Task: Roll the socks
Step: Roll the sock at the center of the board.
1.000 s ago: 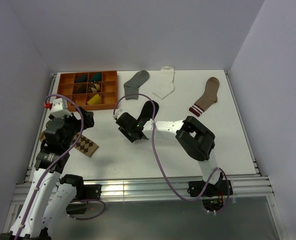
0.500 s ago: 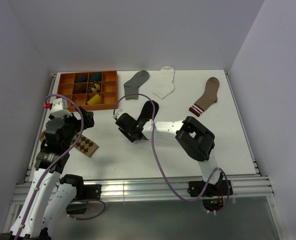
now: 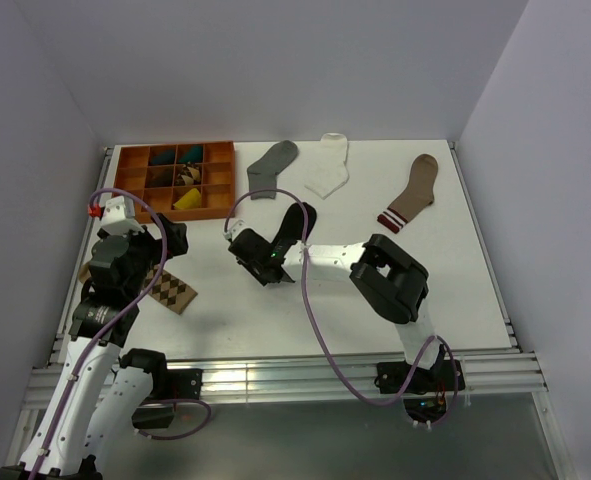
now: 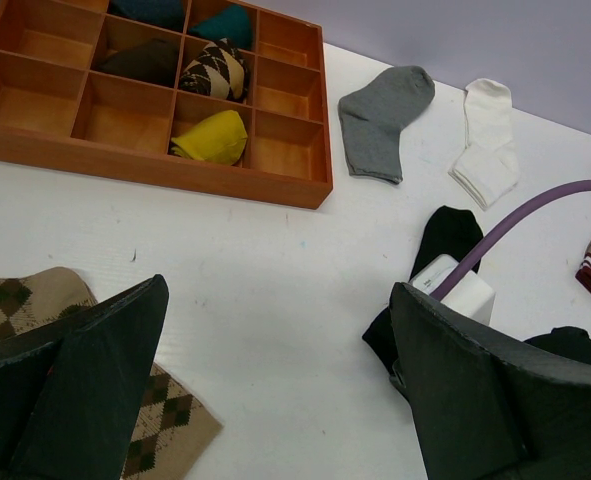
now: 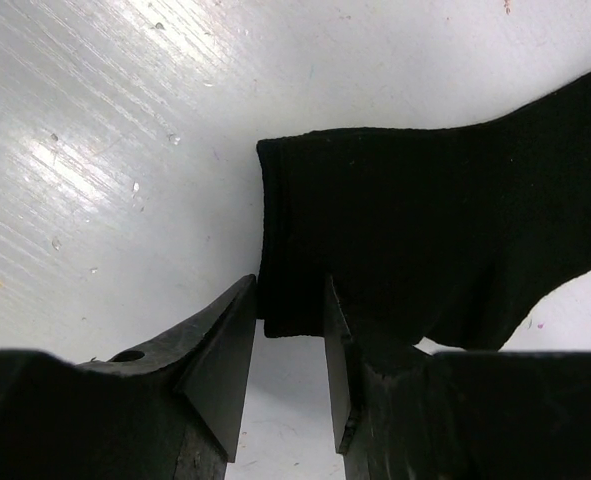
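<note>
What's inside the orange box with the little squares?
Rolled socks: yellow roll, diamond-patterned roll, dark roll, teal roll and darker teal roll. The other squares look empty. The orange tray's floor under each roll is hidden.

Tray [image 4: 145, 166] far left on table [image 3: 455, 290]; socks [image 3: 272, 160] lie right of it.

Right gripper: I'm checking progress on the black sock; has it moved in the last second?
No: the right gripper has stayed in about the same spot in the top view.

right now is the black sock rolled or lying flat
flat: the black sock lies spread on the table, its end uncurled between the fingers of the right gripper
</note>
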